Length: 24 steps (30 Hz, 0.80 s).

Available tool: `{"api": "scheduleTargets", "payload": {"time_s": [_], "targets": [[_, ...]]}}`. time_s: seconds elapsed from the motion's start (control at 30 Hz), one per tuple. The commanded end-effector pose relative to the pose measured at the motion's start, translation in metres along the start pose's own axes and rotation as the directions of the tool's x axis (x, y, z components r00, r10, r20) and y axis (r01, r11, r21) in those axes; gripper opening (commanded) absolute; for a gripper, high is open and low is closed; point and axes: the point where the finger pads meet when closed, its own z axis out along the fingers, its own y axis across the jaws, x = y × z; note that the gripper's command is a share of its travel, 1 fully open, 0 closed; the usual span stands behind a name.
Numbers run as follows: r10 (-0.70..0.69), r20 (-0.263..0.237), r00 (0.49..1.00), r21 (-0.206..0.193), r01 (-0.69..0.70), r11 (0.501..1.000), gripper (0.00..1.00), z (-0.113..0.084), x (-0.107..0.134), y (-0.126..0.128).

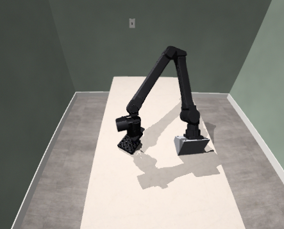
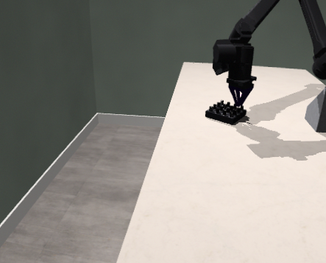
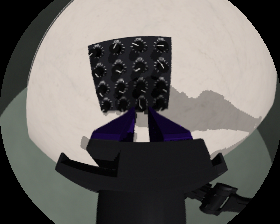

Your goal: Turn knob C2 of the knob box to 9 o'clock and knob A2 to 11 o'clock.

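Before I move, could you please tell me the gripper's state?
Gripper: fingertips slightly parted at an edge-row knob; whether they grip it cannot be told.

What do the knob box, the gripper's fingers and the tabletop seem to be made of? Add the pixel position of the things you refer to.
The knob box (image 1: 127, 145) (image 2: 220, 118) (image 3: 130, 56): probably matte black plastic, being evenly dark, though painted metal is possible.
The fingers: dark purple, smooth and flat-faced, perhaps plastic or coated metal.
The tabletop (image 1: 156, 205) (image 2: 223, 202) (image 3: 210, 55): cream with faint veins, like low-sheen stone or laminate.
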Motion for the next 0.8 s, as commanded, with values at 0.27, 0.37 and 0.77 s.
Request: {"api": "scheduleTargets", "payload": {"time_s": [0.27,0.37,0.77], "targets": [[0.007,0.006,1.0,-0.002,-0.007,1.0,0.18,0.0025,-0.0046,0.0023],[0.007,0.006,1.0,-0.002,-0.007,1.0,0.18,0.0025,-0.0046,0.0023],[0.003,0.005,1.0,-0.001,-0.003,1.0,0.18,0.0027,-0.0002,0.0015]]}}
